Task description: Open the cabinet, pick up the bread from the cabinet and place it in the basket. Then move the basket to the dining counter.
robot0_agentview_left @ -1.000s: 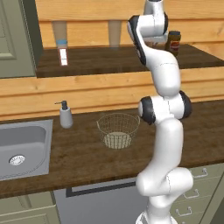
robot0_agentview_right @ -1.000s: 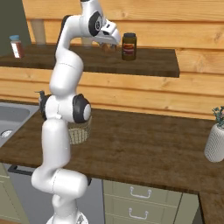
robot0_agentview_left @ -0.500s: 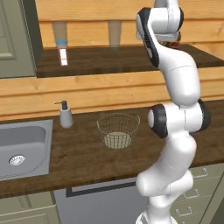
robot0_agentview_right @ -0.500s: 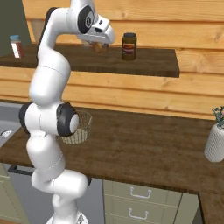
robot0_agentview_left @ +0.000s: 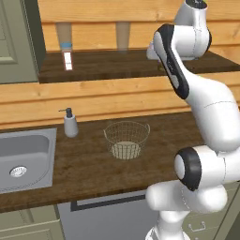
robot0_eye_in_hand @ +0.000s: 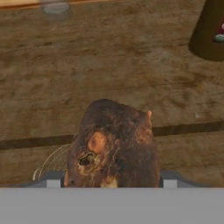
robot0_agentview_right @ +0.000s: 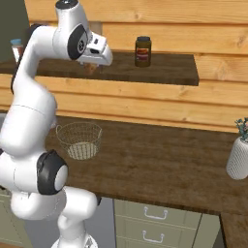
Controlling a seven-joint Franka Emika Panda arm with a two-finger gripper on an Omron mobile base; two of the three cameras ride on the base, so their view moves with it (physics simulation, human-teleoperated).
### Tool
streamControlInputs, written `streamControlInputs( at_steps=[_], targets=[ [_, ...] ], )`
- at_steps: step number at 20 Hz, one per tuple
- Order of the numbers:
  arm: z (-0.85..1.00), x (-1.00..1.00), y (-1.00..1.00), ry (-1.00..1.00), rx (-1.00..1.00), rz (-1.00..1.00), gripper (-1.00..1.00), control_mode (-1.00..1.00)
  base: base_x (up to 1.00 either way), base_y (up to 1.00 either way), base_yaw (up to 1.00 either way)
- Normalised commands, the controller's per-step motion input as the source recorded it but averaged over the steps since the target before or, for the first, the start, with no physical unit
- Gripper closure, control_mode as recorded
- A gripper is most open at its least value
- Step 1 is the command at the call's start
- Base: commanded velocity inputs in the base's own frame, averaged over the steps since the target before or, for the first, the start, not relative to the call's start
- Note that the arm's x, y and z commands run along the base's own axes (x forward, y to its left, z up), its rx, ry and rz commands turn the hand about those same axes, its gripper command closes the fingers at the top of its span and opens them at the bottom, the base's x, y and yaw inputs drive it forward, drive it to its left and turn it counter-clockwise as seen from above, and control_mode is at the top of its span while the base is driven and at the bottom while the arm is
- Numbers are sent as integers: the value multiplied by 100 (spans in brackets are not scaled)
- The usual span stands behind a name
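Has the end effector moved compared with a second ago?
Yes. In the right base view the end effector, shut on the bread, has swung left, away from the dark jar on the upper counter.

The arm has swung round over the shelf (robot0_agentview_right: 160, 72), carrying the bread (robot0_eye_in_hand: 113, 146) with it. The gripper (robot0_agentview_right: 92, 68) has pulled away from the jar (robot0_agentview_right: 143, 51) and sits lower now.
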Motion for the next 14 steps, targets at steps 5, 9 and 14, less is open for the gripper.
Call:
streamControlInputs(
  at_steps=[5,9,14],
  targets=[
    [-36,-100,34,0,0,19,100,-100,0,0,0],
    [-58,-89,28,1,0,19,100,-100,0,0,0],
    [-90,-20,31,10,0,8,100,-100,0,0,0]
  ],
)
